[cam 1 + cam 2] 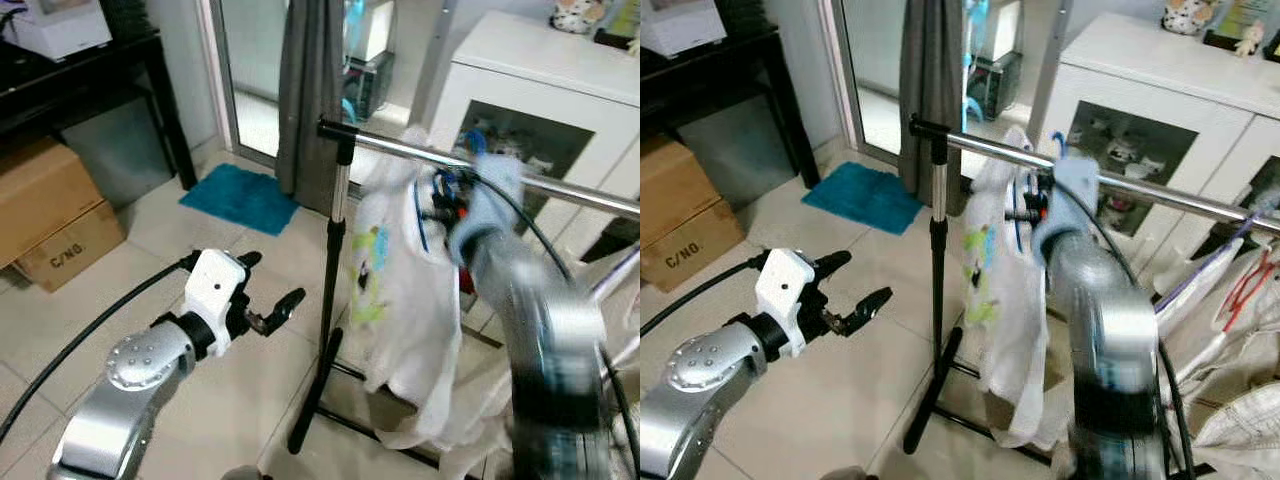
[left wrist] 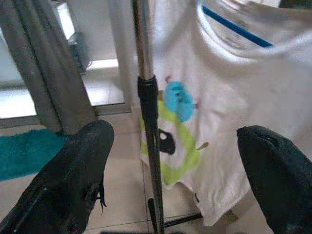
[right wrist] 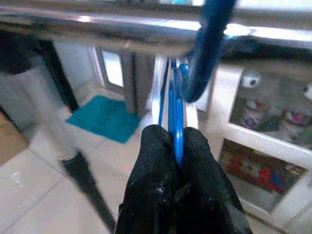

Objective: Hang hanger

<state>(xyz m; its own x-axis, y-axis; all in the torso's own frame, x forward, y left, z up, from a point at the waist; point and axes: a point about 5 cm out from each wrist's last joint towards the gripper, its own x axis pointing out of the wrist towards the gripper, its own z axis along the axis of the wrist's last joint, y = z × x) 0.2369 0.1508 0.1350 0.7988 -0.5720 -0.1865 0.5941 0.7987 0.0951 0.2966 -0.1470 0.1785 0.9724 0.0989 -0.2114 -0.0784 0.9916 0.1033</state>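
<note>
A blue hanger carries a white T-shirt with a green and blue print. My right gripper is shut on the hanger's neck, just under the silver rail of a clothes rack. The blue hook curves up across the rail; whether it rests on it I cannot tell. The right arm is blurred in the eye views. My left gripper is open and holds nothing. It hangs at mid height, left of the rack's upright pole.
The rack's black feet spread over the tiled floor. More clothes hang at the right. A white cabinet stands behind the rail. A grey curtain, a teal mat, cardboard boxes and a black table lie to the left.
</note>
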